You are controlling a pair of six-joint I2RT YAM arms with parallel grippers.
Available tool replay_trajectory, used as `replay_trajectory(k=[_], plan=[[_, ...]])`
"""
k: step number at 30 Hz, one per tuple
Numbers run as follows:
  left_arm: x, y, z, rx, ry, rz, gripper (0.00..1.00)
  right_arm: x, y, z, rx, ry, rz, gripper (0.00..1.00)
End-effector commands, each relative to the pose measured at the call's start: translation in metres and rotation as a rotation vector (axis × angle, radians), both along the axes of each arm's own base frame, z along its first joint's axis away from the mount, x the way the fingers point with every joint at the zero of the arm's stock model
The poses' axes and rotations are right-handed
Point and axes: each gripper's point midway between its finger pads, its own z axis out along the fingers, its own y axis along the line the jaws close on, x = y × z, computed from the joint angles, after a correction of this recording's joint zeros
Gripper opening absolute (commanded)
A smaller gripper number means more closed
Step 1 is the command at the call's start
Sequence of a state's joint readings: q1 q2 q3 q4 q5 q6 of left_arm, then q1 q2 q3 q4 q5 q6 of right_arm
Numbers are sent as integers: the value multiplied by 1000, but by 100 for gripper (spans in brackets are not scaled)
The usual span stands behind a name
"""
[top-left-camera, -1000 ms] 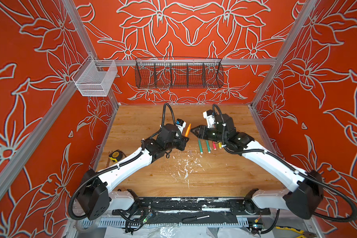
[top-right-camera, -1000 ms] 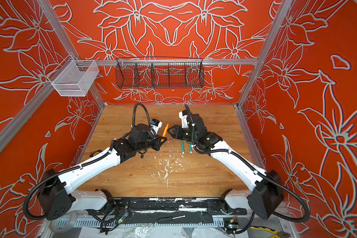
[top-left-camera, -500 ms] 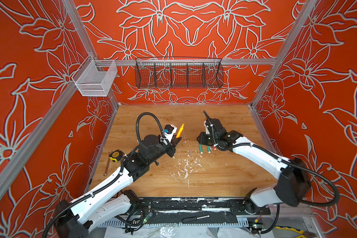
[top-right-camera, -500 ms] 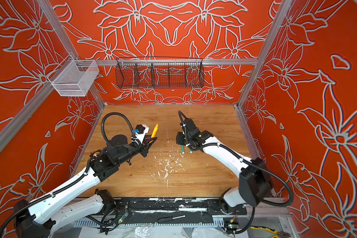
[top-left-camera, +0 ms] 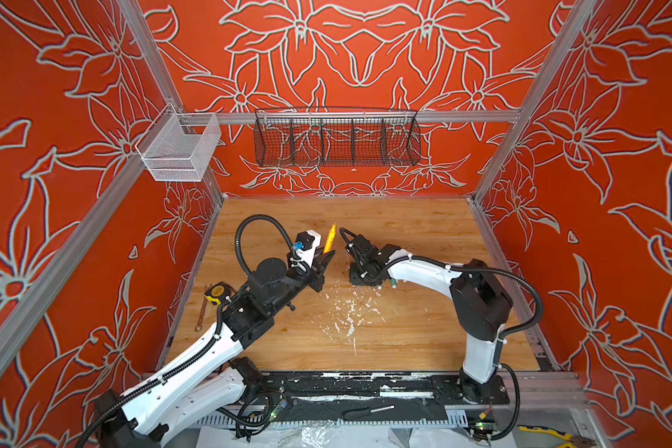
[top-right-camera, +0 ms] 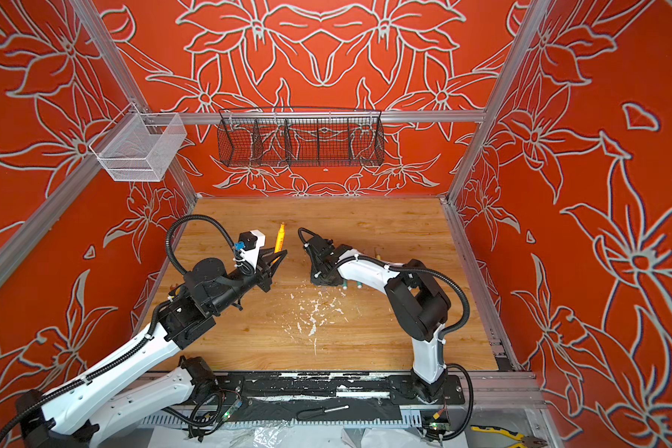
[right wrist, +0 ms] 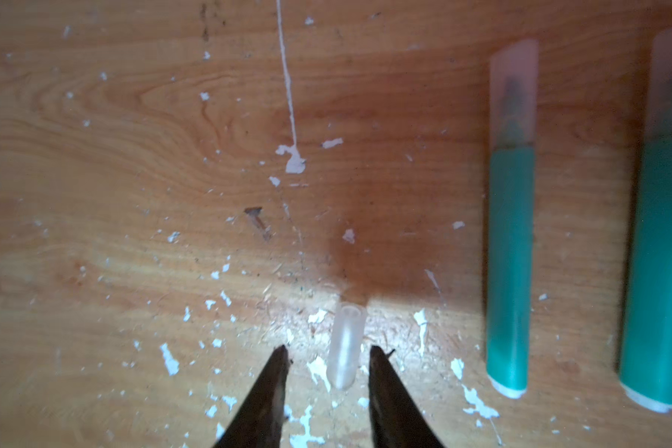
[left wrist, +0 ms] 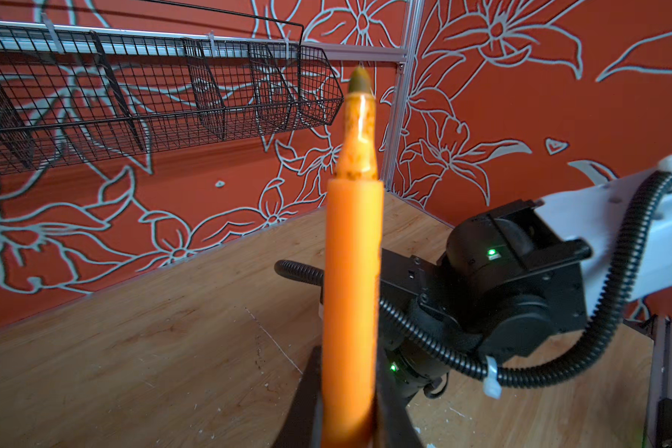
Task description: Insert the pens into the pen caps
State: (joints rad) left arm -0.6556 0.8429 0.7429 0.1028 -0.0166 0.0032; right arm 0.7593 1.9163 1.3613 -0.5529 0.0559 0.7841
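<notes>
My right tool (right wrist: 328,351) has dropped to the desk (right wrist: 132,155), spread astride a clear cap (right wrist: 346,341) to fetch for the orange pen (left wrist: 352,271) my left tool (left wrist: 346,360) keeps pinching.

1. An orange marker pen (left wrist: 352,271) with a bare, dark pointed tip stands nearly upright, tip up. Its lower end is clamped in the left claw (left wrist: 346,388).
2. A small clear plastic pen cap (right wrist: 345,345) lies flat on the wooden desk (right wrist: 113,174), between the parted tips of the right claw (right wrist: 328,349).
3. A teal-green marker pen (right wrist: 509,263) and a second teal-green pen (right wrist: 656,271) lie flat and parallel, just apart, beside the loose cap. Each has a white butt end and a frosted translucent cap (right wrist: 514,93) over its tip.
</notes>
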Motion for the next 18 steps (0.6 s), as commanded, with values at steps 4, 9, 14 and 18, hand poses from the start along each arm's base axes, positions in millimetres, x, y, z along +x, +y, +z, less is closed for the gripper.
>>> replay_trajectory(k=[4, 9, 14, 18], plan=[[0, 5, 14, -37, -40, 24, 0, 1, -16, -19, -130, 27, -77, 33], [1, 5, 13, -33, -42, 27, 0, -3, -11, -24, -112, 53, -73, 29], [2, 6, 12, -30, -39, 35, 0, -11, -11, -33, -88, 75, -76, 26], [2, 5, 11, -29, -36, 32, 0, -14, -2, -31, -57, 90, -55, 28]])
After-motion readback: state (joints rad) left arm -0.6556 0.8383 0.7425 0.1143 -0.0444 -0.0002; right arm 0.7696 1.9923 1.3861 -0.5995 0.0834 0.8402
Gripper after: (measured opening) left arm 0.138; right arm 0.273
